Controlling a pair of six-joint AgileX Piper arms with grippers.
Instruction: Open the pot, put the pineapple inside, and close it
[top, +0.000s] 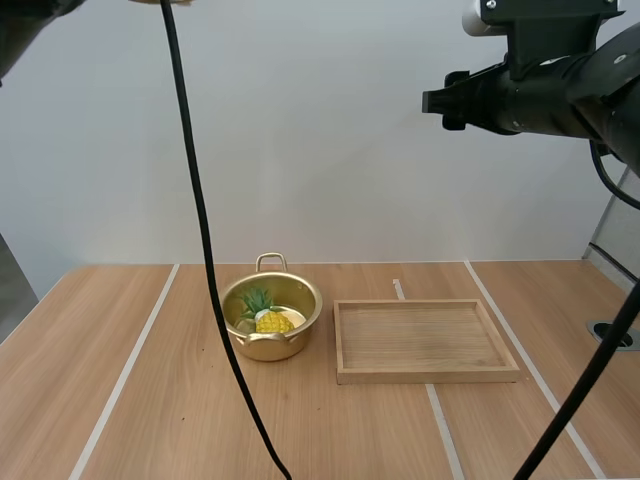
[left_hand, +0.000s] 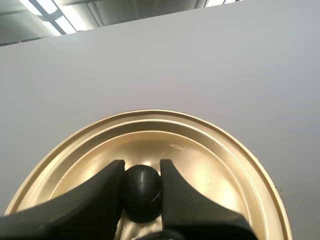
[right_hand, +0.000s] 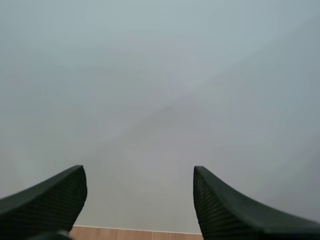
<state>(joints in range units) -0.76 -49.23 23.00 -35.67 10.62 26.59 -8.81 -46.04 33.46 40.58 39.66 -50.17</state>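
Our left gripper (left_hand: 142, 165) clamps the lid (left_hand: 210, 165) by its knob (left_hand: 142, 190); right gripper (right_hand: 138, 170) wide open, empty. We see the pineapple (top: 270, 320) in the pot (top: 300, 292) near the table (top: 100, 340) far edge.

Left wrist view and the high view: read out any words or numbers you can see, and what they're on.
"14cm": stamped on the gold lid, upside down, beside the knob held in the left gripper.
High view: no text on the pot, pineapple or wooden tray.
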